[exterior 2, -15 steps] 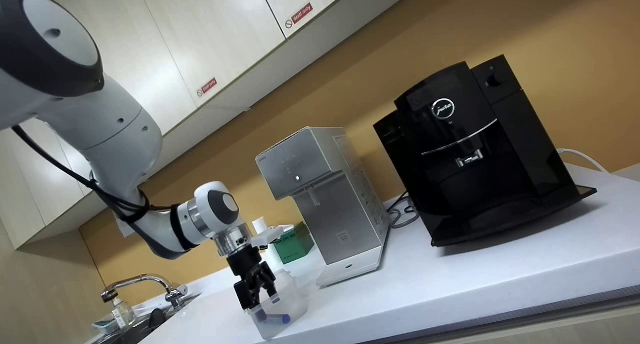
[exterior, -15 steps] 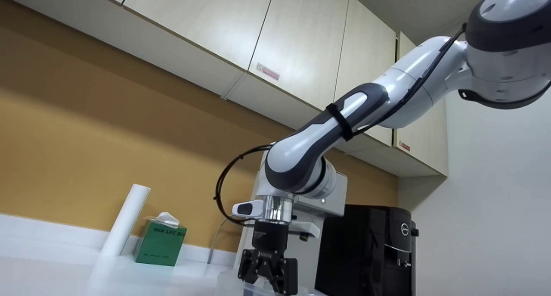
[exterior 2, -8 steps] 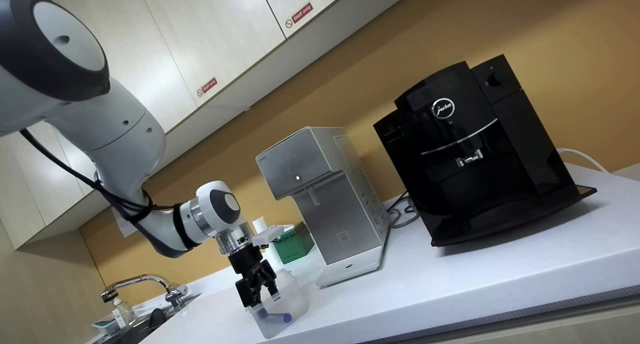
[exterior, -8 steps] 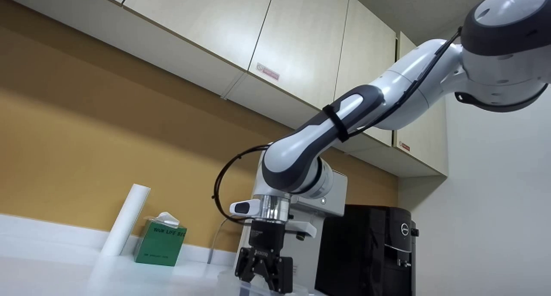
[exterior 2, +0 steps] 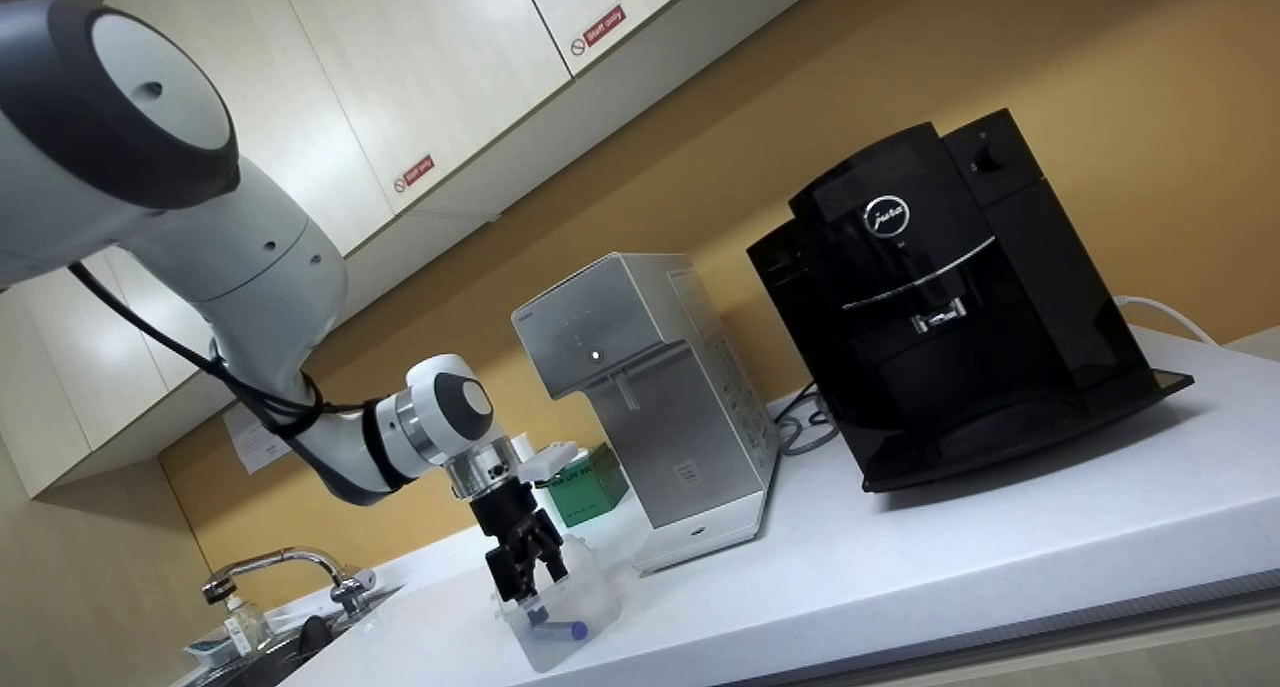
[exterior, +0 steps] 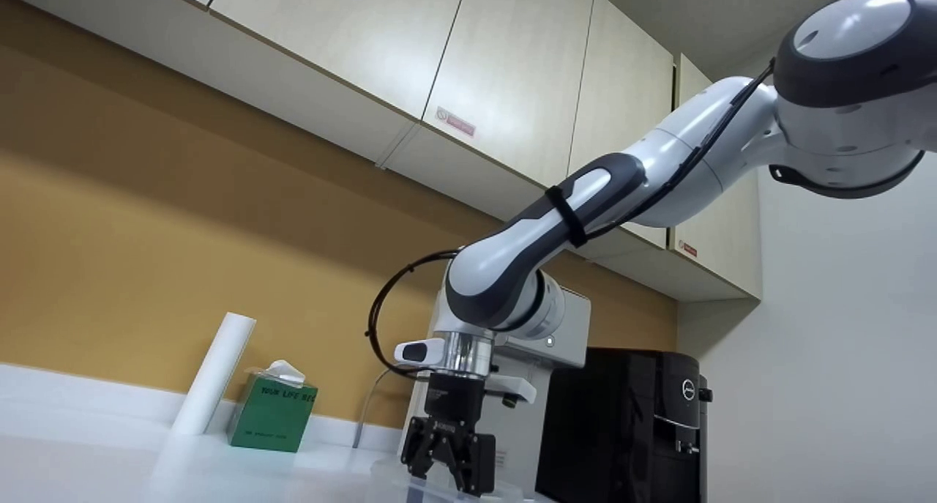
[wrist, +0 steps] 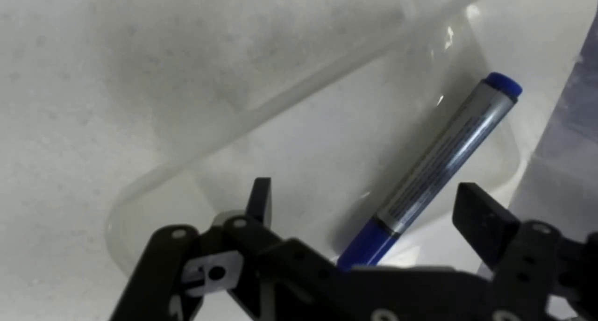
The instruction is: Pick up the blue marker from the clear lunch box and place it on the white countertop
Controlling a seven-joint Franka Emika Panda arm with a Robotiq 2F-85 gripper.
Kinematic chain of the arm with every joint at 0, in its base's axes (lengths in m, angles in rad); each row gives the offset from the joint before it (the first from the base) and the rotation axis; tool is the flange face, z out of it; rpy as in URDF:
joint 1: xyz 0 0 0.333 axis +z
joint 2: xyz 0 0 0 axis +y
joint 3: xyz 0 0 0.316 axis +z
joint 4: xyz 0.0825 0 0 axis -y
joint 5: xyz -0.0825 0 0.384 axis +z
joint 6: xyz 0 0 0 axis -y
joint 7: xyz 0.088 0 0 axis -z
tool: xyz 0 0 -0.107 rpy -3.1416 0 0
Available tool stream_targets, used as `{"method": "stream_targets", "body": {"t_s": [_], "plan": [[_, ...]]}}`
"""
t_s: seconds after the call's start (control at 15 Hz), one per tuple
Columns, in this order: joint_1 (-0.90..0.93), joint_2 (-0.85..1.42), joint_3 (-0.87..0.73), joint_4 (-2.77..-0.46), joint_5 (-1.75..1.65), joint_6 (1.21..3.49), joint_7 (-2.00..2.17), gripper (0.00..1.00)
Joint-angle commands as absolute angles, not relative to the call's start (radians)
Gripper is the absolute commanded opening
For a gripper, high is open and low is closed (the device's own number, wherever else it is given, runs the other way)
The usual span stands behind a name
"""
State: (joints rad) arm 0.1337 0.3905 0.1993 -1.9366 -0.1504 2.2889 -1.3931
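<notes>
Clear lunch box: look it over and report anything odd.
In the wrist view, a blue marker lies inside the clear lunch box, which seems odd for a food container. No spill or damage shows.

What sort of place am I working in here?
Most likely a staff kitchen or office pantry: there is a coffee machine, a sink tap, and overhead cupboards marked "Staff only".
</notes>
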Motion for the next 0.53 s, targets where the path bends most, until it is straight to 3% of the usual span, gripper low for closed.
{"method": "stream_targets", "body": {"t_s": [0.0,0.47], "plan": [[0.094,0.396,0.213,-1.920,-0.138,2.285,-1.502,1.00],[0.105,0.377,0.205,-1.963,-0.134,2.311,-1.491,1.00]]}}
